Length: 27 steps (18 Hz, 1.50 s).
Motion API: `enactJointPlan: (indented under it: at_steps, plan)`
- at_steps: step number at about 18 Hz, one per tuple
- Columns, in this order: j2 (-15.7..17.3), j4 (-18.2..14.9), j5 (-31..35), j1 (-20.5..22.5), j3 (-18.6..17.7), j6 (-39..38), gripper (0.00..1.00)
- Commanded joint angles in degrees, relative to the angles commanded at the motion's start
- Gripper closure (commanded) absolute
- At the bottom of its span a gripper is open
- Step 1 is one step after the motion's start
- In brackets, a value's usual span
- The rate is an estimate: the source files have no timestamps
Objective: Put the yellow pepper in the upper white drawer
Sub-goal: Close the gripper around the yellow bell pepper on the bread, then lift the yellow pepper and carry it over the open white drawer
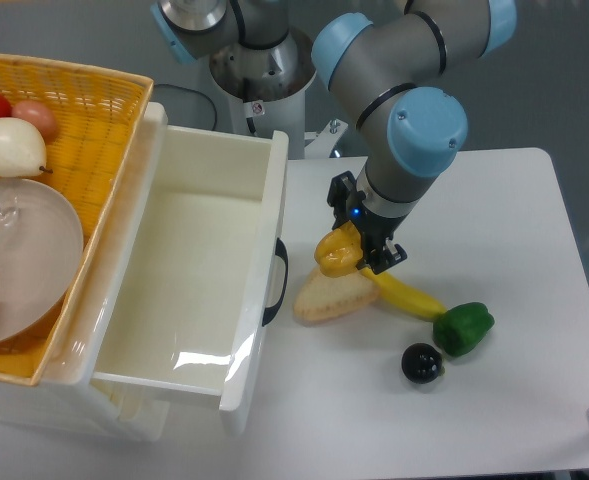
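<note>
The yellow pepper [335, 250] is glossy and yellow-orange, held well above the table right of the drawer front. My gripper [357, 240] is shut on the yellow pepper, with its black fingers [374, 252] on either side of it. The upper white drawer [189, 262] stands pulled open and bare inside, with its dark curved handle [277, 283] facing the pepper. The pepper is outside the drawer, a short way right of the handle.
A bread slice [330, 296] and a banana [409, 296] lie right under the gripper. A green pepper [463, 328] and a dark round fruit [422, 362] lie further right. A yellow woven basket [69, 120] with a glass bowl and fruit sits on the left.
</note>
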Motion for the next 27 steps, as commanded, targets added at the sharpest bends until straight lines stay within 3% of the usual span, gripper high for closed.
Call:
enactJointPlan:
  at_steps: [12,18,21,24,27]
  plan:
    - [0.1,0.1,-2.5,0.3,0.9,-2.2,0.87]
    - [0.5,0.4,-4.6,0.8,2.6,-10.2,0.87]
    - [1.8,0.3,-6.3,0.9,2.7,-13.0,0.87]
    - [4.5,0.0,-13.5,4.2,2.6,-18.4,0.87]
    - [5.5,-0.2,-14.7,5.3,2.6,-19.0,0.87]
